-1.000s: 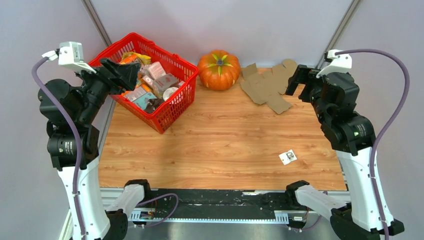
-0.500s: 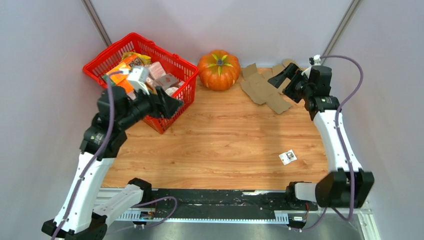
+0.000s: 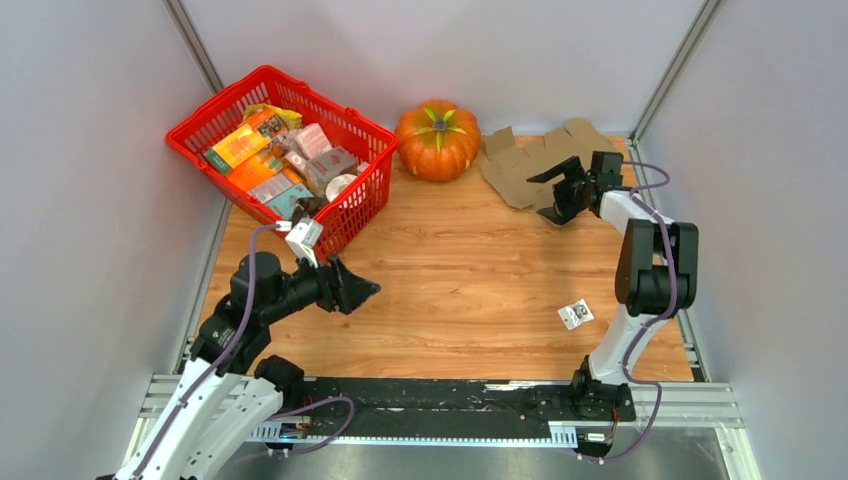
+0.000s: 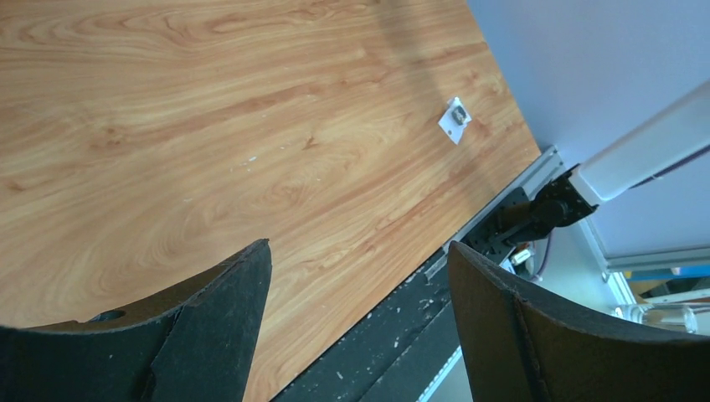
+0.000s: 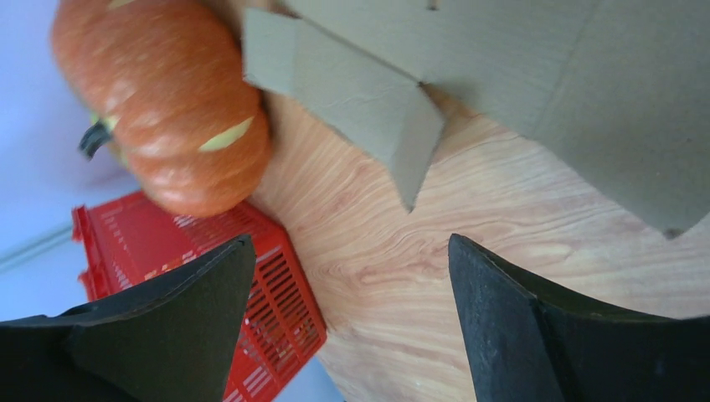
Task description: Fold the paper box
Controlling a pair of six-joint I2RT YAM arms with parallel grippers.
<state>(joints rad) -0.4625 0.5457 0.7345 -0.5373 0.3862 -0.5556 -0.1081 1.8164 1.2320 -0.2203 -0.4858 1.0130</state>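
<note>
The paper box (image 3: 528, 162) is a flat brown die-cut cardboard sheet with many flaps, lying at the table's back right beside the pumpkin. It also shows in the right wrist view (image 5: 536, 92), unfolded. My right gripper (image 3: 546, 197) is open and empty, low over the sheet's near edge, fingers pointing left; in its wrist view (image 5: 350, 241) bare wood lies between the jaws. My left gripper (image 3: 362, 291) is open and empty, high over the wood at the left, far from the sheet; its wrist view (image 4: 358, 244) shows only table.
A red basket (image 3: 345, 226) full of colourful packages stands at the back left, just behind my left arm. An orange pumpkin (image 3: 437, 140) sits at the back middle, touching the sheet's left flap. A small white card (image 3: 575, 314) lies at the front right.
Both arms have come down. The left gripper moved from over the basket to the wood in front of it. The right gripper dropped to the sheet's near edge.
</note>
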